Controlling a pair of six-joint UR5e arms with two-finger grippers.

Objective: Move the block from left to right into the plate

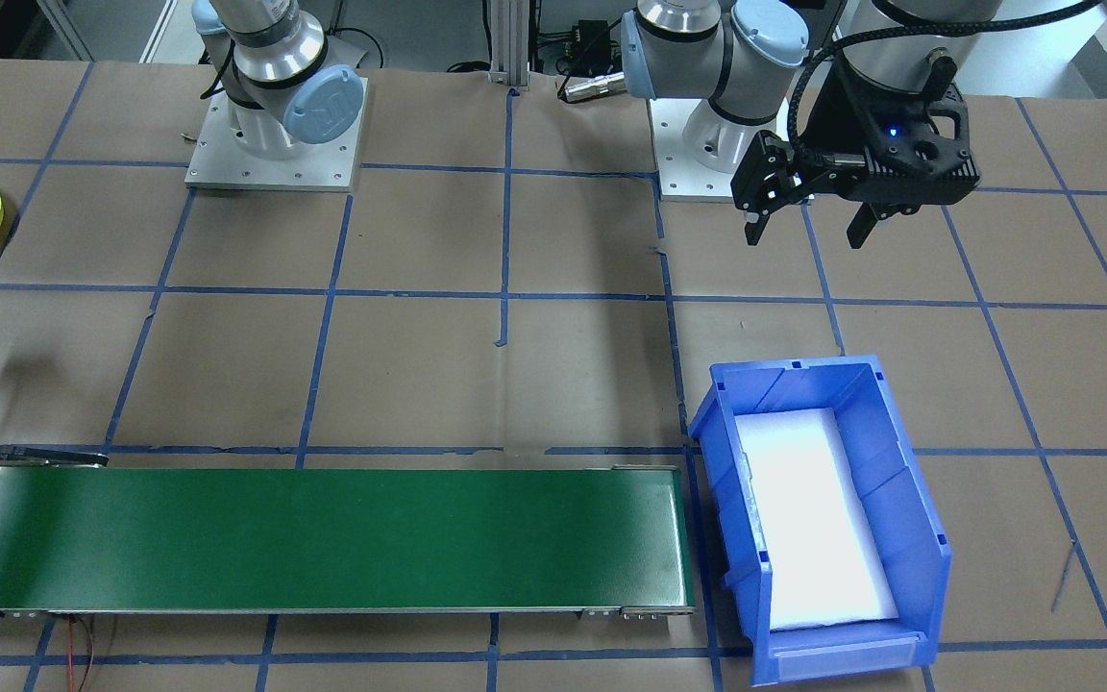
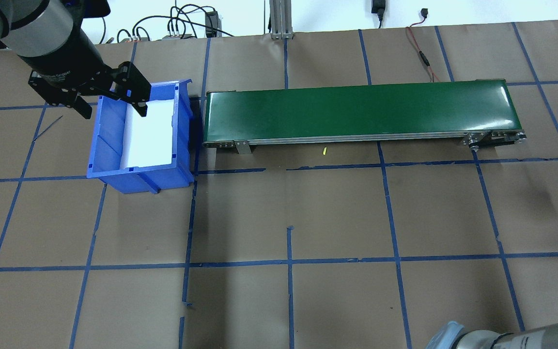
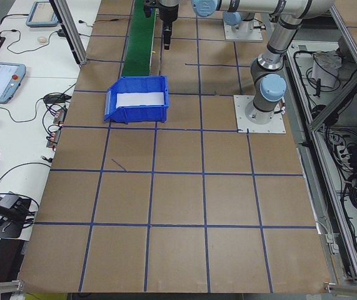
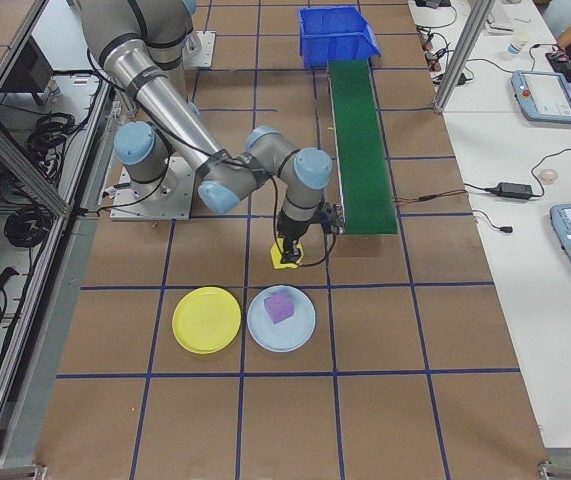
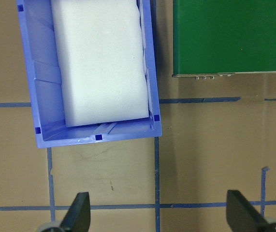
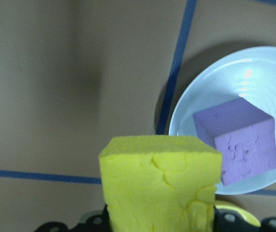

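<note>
Yellow block (image 6: 159, 181), one, clamped in right gripper (image 4: 287, 252) above table, near two plates: yellow plate (image 4: 206, 319) bare, light blue plate (image 4: 281, 318) holding one purple block (image 4: 280, 305). Left gripper (image 1: 808, 231) fingers apart, holding nothing, beside one blue bin (image 2: 138, 140). One green conveyor (image 2: 356, 111). Brown paper table (image 2: 308, 218), blue tape grid; desks alongside.

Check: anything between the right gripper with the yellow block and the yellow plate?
In the exterior right view, only bare brown table lies between the right gripper, holding the yellow block, and the yellow plate. The light blue plate sits beside it.
</note>
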